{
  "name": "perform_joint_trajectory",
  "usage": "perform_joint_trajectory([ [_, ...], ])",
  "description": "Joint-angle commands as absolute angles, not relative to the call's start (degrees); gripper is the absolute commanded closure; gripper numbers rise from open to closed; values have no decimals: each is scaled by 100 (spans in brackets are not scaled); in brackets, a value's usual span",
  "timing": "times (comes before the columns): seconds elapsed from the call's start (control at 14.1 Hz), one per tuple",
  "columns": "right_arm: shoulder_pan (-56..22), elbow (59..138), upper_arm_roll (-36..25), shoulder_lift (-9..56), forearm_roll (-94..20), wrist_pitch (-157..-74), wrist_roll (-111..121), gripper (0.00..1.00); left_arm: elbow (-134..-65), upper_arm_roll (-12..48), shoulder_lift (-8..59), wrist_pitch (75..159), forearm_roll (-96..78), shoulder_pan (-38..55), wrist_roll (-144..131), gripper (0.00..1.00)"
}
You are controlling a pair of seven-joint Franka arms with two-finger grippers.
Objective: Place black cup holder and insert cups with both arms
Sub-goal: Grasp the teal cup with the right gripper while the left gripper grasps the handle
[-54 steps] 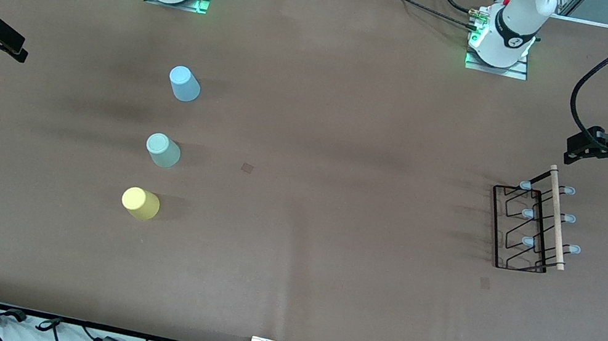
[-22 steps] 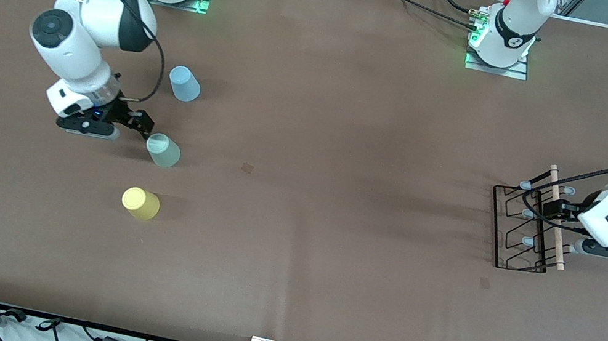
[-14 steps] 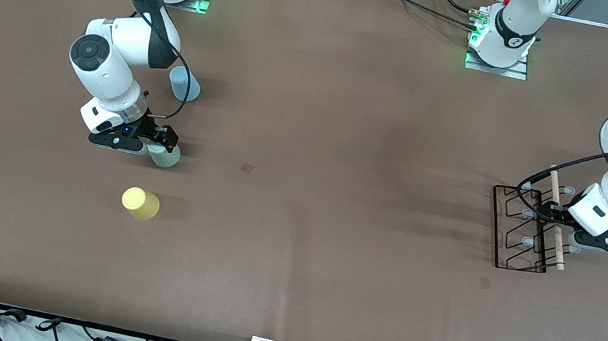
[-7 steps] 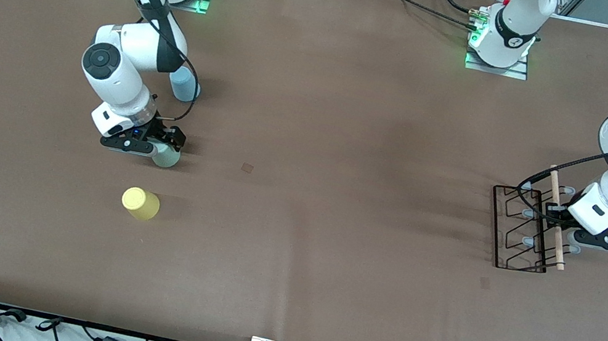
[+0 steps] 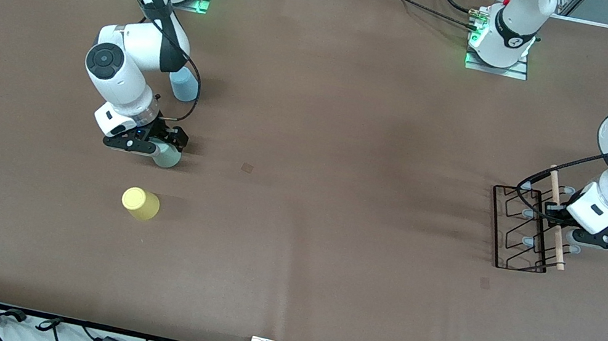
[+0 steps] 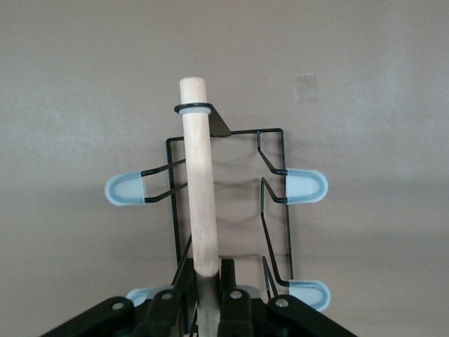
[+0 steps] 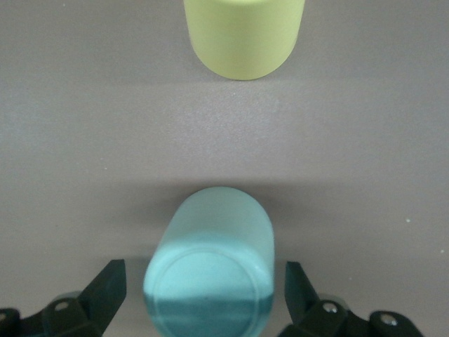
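Across the brown table [image 5: 323, 274], both arms are down at their work. At the left arm's end, the left gripper [image 5: 554, 211] sits at the top of the black rack [image 5: 518, 230], which stands on the table; its fingers [image 6: 228, 291] are pressed tight against either side of the wooden rod [image 6: 198, 196], gripping it near its middle. Pale-blue-tipped prongs [image 6: 305, 184] stick out on both sides of that grip.

Toward the right arm's end, the right gripper [image 5: 166, 143] is down around the mint cup [image 5: 166, 155], which stands upside down on the table. Its fingers [image 7: 106, 284] are spread wide, one on each side of the cup, with a gap showing on both sides. The yellow cup [image 5: 140, 203] stands just ahead of that gripper, nearer the front camera than the mint one. The blue cup [image 5: 185, 86] stands under the right arm's forearm, partly hidden by it.
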State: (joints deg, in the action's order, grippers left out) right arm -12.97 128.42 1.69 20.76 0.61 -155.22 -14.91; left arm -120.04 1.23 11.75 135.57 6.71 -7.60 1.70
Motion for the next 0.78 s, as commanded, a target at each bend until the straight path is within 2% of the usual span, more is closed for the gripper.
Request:
perform_joint_trajectory([
  [0.0, -1266, 12797, 167, 2136, 53, -15574, -1301, 0, -12024, 141, 1090, 13474, 773, -800, 228, 95],
  [0.14, -1266, 12797, 167, 2136, 53, -15565, -1292, 0, -11928, 141, 1090, 13474, 773, -791, 255, 96],
  [0.21, -1266, 12797, 167, 2136, 53, -15557, -1283, 19, -11822, 141, 1090, 13456, 773, -791, 246, 96],
  [0.35, -1266, 12788, 167, 2110, 53, -15539, -1274, 65, -11498, 184, 1090, 13072, 773, -782, 246, 96],
  [0.42, -1266, 12779, 167, 2066, 53, -15530, -1266, 78, -11218, 211, 1090, 12669, 773, -747, 237, 96],
  [0.5, -1266, 12779, 167, 2022, 53, -15513, -1266, 84, -10902, 220, 1090, 12247, 773, -704, 237, 96],
  [0.71, -1274, 12744, 141, 1715, 61, -15136, -1257, 85, -10250, 482, 1090, 11340, 730, -458, 185, 96],
])
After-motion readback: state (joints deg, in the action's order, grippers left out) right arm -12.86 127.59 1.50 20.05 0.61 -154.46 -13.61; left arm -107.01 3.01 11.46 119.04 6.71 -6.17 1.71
